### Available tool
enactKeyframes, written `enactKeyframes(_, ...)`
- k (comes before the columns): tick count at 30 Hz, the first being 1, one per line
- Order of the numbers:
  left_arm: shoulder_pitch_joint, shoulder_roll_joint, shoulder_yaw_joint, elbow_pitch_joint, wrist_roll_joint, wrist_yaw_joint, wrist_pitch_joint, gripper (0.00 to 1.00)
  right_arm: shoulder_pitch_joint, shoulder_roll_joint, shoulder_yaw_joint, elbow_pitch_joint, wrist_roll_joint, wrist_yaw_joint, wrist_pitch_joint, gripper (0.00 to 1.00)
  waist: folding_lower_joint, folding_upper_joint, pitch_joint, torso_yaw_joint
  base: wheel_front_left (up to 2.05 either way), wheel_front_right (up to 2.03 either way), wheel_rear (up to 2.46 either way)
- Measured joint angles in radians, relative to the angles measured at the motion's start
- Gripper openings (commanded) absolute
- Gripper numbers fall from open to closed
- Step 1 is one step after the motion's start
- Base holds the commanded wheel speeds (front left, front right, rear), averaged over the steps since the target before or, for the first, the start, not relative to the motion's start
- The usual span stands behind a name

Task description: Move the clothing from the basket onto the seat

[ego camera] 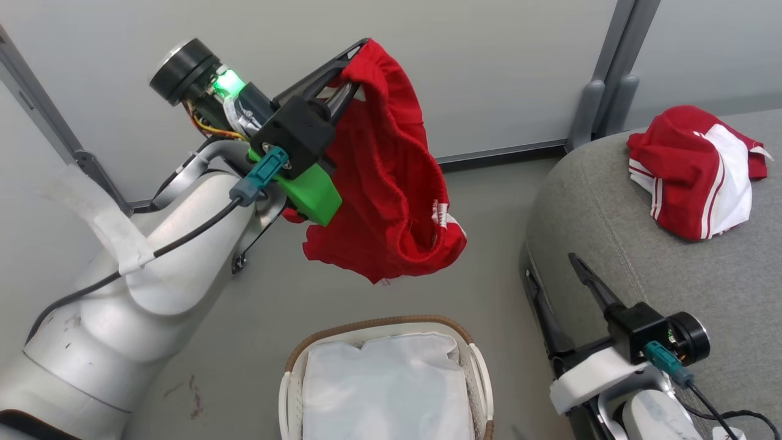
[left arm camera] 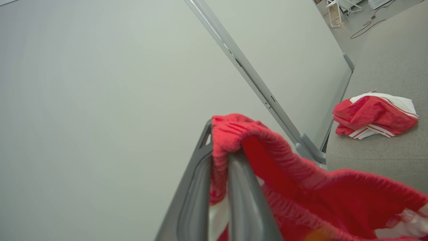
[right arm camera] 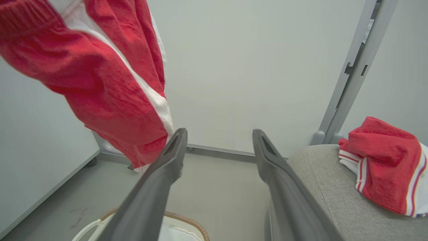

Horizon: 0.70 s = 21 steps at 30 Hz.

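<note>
- Wall panels [ego camera: 489,61]: pale, plain, with grey metal posts, behind everything.
- Seat [ego camera: 611,201]: grey fabric, rounded edge, on the robot's right. One garment lies on it.
- Floor [ego camera: 489,201]: grey, with a few dark scuff marks near the basket in the head view.
- Left arm [ego camera: 153,275]: pale forearm raised up and forward, a black cable running along it and a green part near the wrist.
- Basket [ego camera: 379,322]: white with a brown woven rim, on the floor at bottom centre, just left of the seat's front corner. No red cloth shows in the part in view.
- Liner [ego camera: 391,385]: white cloth, rumpled, covering the inside of the basket.
- Hanging garment [ego camera: 385,183]: red with a white stripe, up in the air, dangling from the left fingers. It hangs over the floor beyond the basket and left of the seat, touching neither.
- Second garment [ego camera: 696,171]: red with white panels and thin stripes, bunched in a heap on top of the seat near its back edge, well apart from both grippers.
- Left gripper [ego camera: 351,67]: fingers pressed together, pinching a fold of the hanging garment near the tips; cloth drapes over one finger in the left wrist view.
- Right gripper [ego camera: 550,266]: fingers spread wide, nothing between them, low beside the seat's front corner.
</note>
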<state>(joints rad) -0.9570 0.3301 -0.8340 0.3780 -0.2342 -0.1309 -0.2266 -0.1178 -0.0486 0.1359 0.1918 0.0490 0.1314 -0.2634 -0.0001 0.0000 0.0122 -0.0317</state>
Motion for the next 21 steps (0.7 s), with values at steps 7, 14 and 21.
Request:
enactKeyframes(7, -0.049, -0.027, -0.019, -0.009, -0.010, 0.000, 0.000, 0.00, -0.053, 0.000, 0.101, 0.063, -0.043, 0.000, 0.000, 1.00, 0.0000, 0.0000, -0.002, 0.002, 0.00, 0.00, 0.00)
enactKeyframes(14, -0.058, -0.045, -0.039, -0.010, -0.015, 0.000, -0.004, 0.00, -0.148, 0.000, 0.217, 0.126, -0.070, 0.000, 0.000, 1.00, 0.0000, 0.0000, -0.003, 0.012, 0.00, 0.00, 0.00)
enactKeyframes(21, -0.057, -0.060, -0.056, -0.016, -0.021, 0.000, -0.009, 0.00, -0.241, 0.000, 0.320, 0.177, -0.065, 0.000, 0.000, 1.00, 0.0000, 0.0000, -0.003, 0.022, 0.00, 0.00, 0.00)
